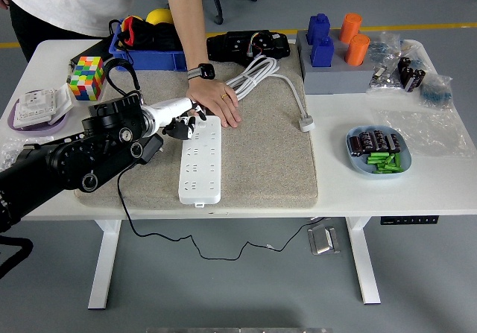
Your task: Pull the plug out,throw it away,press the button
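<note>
Reaching from 9 o'clock, the left hand (181, 127) curls empty fingertips onto the power strip (201, 159), with a person's hand (216, 103) pinning its 12 o'clock end

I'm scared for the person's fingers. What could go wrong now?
1. The left hand is at the strip's far end, right beside the person's hand holding it down; it might bump those fingers.
2. The robot's arm lies over the black plug and its cord; it might drag them.
</note>
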Robot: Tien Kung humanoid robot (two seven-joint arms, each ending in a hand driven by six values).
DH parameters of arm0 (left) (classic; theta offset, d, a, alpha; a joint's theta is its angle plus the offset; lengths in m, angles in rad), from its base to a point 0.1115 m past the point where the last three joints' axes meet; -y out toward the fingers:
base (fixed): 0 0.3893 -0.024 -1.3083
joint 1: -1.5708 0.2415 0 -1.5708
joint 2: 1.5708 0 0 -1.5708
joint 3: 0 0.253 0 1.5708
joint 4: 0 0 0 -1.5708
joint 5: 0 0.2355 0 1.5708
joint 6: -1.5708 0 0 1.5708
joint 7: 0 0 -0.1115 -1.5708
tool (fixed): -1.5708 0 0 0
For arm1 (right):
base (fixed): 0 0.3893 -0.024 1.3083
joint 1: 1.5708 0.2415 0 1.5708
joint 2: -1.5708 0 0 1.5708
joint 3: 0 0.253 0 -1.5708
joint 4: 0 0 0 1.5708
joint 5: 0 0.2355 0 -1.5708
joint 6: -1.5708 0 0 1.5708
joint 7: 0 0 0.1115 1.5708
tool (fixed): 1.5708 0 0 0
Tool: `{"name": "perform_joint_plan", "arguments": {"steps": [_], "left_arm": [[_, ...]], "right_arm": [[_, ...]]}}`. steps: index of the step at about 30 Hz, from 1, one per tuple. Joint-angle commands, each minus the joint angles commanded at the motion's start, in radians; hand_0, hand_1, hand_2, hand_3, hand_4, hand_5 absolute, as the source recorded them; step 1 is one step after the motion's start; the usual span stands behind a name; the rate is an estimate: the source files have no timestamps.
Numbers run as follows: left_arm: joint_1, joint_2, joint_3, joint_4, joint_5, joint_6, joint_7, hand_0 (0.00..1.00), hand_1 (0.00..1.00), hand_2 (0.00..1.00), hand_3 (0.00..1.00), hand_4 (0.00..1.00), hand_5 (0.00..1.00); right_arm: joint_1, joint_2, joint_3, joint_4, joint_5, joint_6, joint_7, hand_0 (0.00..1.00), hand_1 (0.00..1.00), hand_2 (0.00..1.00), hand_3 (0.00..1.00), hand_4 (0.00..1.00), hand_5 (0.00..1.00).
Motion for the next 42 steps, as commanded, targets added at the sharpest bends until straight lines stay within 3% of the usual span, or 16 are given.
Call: {"name": "perform_joint_plan", "arguments": {"steps": [24, 32, 36, 42], "left_arm": [[0.0, -0.024, 0.069, 0.037, -0.031, -0.006, 0.022, 0.073, 0.007, 0.114, 0.777, 0.002, 0.002], [0.019, 0.006, -0.088, -0.048, 0.04, -0.006, 0.019, 0.072, 0.006, 0.108, 0.769, 0.002, 0.002], [0.05, 0.035, -0.182, -0.108, 0.085, 0.001, 0.012, 0.072, 0.006, 0.108, 0.769, 0.002, 0.002], [0.14, 0.087, -0.328, -0.209, 0.191, 0.079, -0.098, 0.072, 0.007, 0.108, 0.766, 0.002, 0.002]], "right_arm": [[-0.005, 0.0, -0.005, 0.0, 0.003, 0.0, 0.0, 0.767, 0.729, 0.724, 0.713, 0.883, 0.658], [-0.007, 0.002, 0.003, 0.001, 0.001, 0.0, 0.0, 0.767, 0.729, 0.724, 0.713, 0.883, 0.658], [-0.008, 0.003, 0.009, 0.003, 0.0, -0.001, 0.0, 0.767, 0.729, 0.724, 0.713, 0.883, 0.658], [-0.012, 0.01, 0.015, 0.002, -0.004, -0.001, 0.0, 0.767, 0.729, 0.724, 0.713, 0.883, 0.658]]}}
